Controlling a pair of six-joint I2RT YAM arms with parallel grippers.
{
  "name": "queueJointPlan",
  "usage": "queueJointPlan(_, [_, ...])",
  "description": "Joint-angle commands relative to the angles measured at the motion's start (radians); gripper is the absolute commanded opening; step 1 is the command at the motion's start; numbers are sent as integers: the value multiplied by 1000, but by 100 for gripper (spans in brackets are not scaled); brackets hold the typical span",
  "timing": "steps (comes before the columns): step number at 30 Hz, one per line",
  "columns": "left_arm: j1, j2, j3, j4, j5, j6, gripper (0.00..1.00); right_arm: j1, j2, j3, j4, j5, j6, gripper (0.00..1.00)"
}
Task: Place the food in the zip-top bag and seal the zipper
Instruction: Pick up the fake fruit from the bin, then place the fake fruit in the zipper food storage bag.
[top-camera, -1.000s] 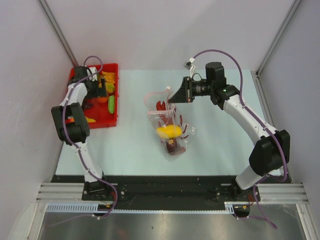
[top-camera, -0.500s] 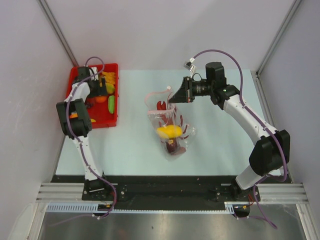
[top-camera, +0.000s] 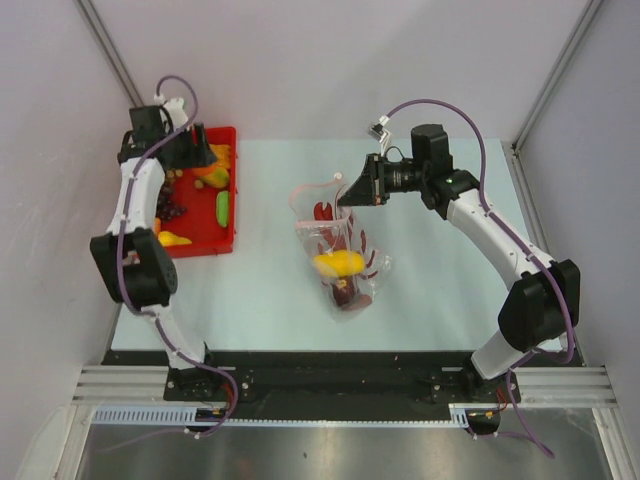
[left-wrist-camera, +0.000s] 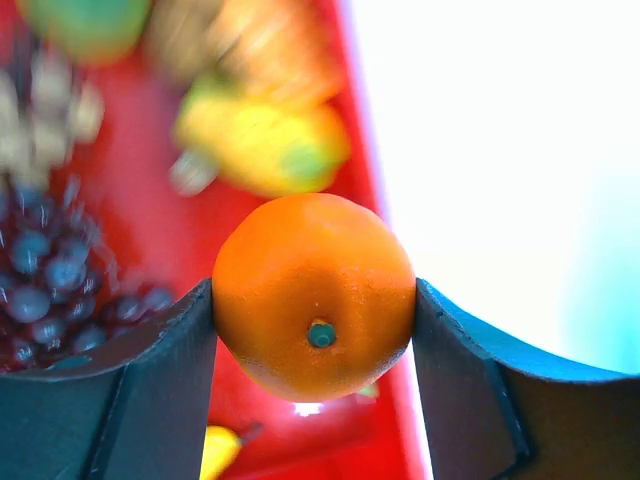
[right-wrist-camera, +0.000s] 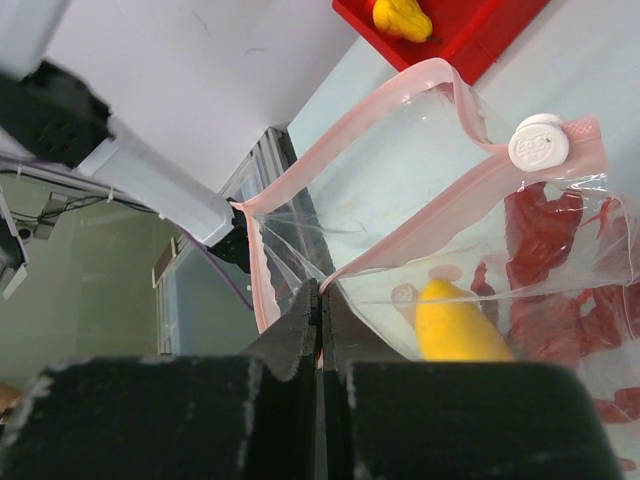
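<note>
The orange is grasped by the left gripper, whose fingers touch it on two sides, above the red tray at the table's far left; grapes and other food lie in the tray below. The bag lies in the middle of the table, well apart from the tray, with a yellow piece and something dark inside. The right gripper is clenched on one lip of the mouth, at the zipper, so that the mouth is held up and gaping; the white slider sits at one end of the strip. The step in hand is judged to be the carry of the orange to the bag. It is best done with the orange lifted clear of the tray wall before it is moved across, since a round glossy fruit can be squeezed out of the fingers if knocked. The orange should be brought over the gap between the two lips and let go low, only once inside, so that the floppy lip is not pushed shut or pulled from the right gripper's pinch
</note>
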Motion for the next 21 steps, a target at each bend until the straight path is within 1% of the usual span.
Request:
queueJointPlan(1, [-146,-274,28,-49,265,-6,52,8,-39,39,11,-13,-25,0])
queueJointPlan(2, [-222,-318,22,-57,291,-9,52,10,-39,39,14,-12,-25,0])
queueJointPlan(4, [-291,-355,-21,-47,308,-23,54,13,-40,39,18,-15,-23,0])
queueJointPlan(5, [-356,-375,-36,-37,328,-42,54,14,-42,39,22,-14,-23,0])
queueJointPlan(7, [-417,-415,-82,4,337,-89,55,19,-42,39,24,-13,-23,0])
queueJointPlan(8, [-472,-423,-96,11,348,-120,55,19,-45,40,25,-12,-23,0])
queueJointPlan(11, [-577,-440,-146,19,362,-128,55,20,-48,39,24,-12,-23,0])
queueJointPlan(13, [-626,-459,-208,16,339,-105,60,20,-51,39,21,-10,-26,0])
queueJointPlan(14, [-634,-463,-226,11,330,-91,63,19,-56,39,21,-9,-28,0])
queueJointPlan(15, [-635,-467,-252,6,328,-88,72,20,-57,37,16,-9,-33,0])
queueJointPlan(17, [-635,-461,-257,-24,313,-74,81,20,-62,39,11,-7,-39,0])
queueJointPlan(19, [-635,-455,-226,-69,290,-53,99,22,-63,36,5,-6,-46,0])
queueJointPlan(21, [-629,-463,-180,-93,287,-24,100,23,-63,32,4,-6,-46,0])
